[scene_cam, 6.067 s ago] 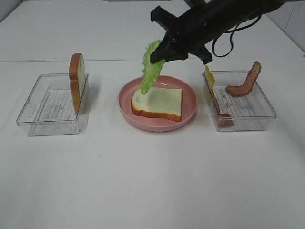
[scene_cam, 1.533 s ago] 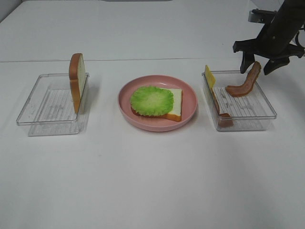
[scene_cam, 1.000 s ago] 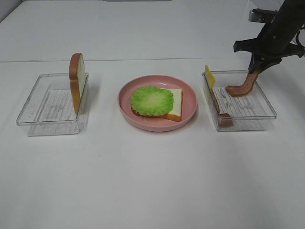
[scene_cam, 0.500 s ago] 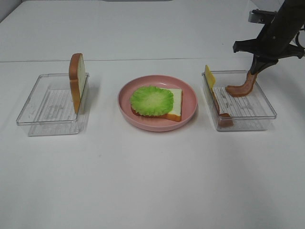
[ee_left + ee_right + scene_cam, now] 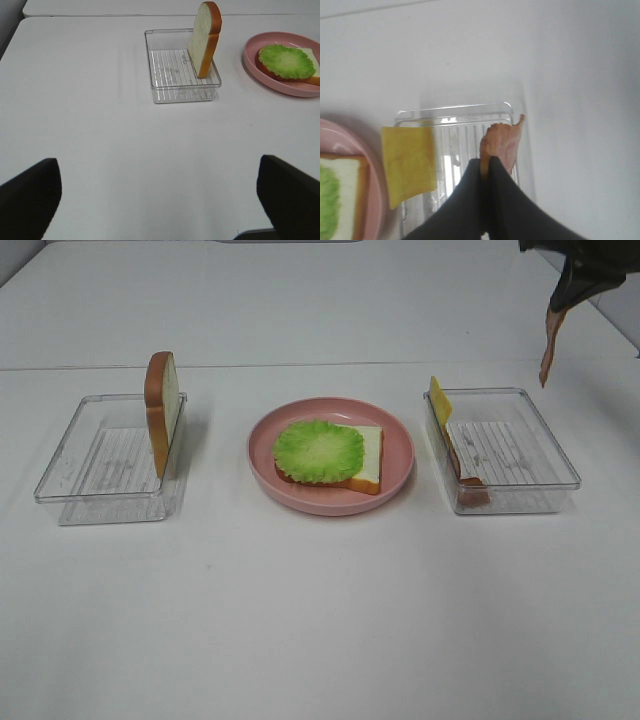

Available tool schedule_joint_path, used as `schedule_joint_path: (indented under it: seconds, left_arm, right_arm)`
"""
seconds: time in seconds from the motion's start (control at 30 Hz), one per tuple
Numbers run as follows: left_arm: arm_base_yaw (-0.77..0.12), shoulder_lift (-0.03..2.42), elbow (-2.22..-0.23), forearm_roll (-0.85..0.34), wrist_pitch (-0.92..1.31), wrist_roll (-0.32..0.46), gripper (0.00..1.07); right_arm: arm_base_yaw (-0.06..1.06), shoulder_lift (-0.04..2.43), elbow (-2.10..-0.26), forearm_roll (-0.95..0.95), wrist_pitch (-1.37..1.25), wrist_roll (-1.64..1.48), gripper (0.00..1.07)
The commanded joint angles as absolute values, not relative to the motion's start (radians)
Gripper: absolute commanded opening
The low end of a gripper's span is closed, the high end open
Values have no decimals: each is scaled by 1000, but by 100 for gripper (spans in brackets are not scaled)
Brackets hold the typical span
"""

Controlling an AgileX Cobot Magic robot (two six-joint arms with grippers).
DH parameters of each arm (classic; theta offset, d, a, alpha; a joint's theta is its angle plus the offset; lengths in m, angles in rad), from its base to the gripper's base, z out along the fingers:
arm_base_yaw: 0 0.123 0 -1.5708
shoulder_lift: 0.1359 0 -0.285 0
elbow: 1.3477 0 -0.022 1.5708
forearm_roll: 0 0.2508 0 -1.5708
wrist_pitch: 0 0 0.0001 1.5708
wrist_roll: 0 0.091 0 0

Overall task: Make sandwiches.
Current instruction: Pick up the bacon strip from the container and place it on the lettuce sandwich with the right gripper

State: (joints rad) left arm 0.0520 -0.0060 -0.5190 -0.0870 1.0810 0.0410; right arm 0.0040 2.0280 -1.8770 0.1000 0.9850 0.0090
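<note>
A bread slice (image 5: 360, 457) topped with a green lettuce leaf (image 5: 318, 450) lies on the pink plate (image 5: 395, 435). My right gripper (image 5: 563, 298) is high at the back right, shut on a reddish bacon strip (image 5: 549, 345) that hangs down above the right container (image 5: 545, 455). In the right wrist view the fingers (image 5: 470, 200) pinch the bacon (image 5: 502, 142) over the container (image 5: 455, 112), beside the yellow cheese slice (image 5: 410, 162). A second bread slice (image 5: 163, 410) stands upright in the left container (image 5: 100, 465). My left gripper (image 5: 160, 192) hovers open above bare table.
Another bacon strip (image 5: 471, 486) and the cheese slice (image 5: 440, 400) lean against the right container's left wall. In the left wrist view, the left container (image 5: 175, 75) with its bread (image 5: 205, 37) is ahead, and the plate (image 5: 260, 67) is beside it.
My right gripper closed on the bacon strip in the right container and lifted it up and out. The left arm and the plate have not moved.
</note>
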Motion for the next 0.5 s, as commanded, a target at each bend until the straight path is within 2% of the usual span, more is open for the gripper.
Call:
schedule_joint_path:
  seconds: [0.03, 0.2, 0.27, 0.37, 0.43, 0.5]
  left_arm:
    - [50, -25, -516, -100, 1071, 36, 98]
    - [50, -25, -516, -101, 1071, 36, 98]
    - [50, -25, -516, -101, 1071, 36, 98]
    - [50, -25, -516, -102, 1071, 36, 98]
    - [50, -25, -516, -103, 1071, 36, 98]
    - [50, -25, -516, -103, 1071, 36, 98]
  right_arm:
    - [2, 1966, -1877, 157, 1011, -28, 0]
    - [4, 1896, -1877, 276, 1046, -86, 0]
    - [49, 1867, -1875, 383, 1048, -136, 0]
    - [64, 1867, -1875, 386, 1046, -135, 0]
    - [155, 1888, -1863, 388, 1024, -126, 0]
    - [176, 1896, -1863, 388, 1021, -123, 0]
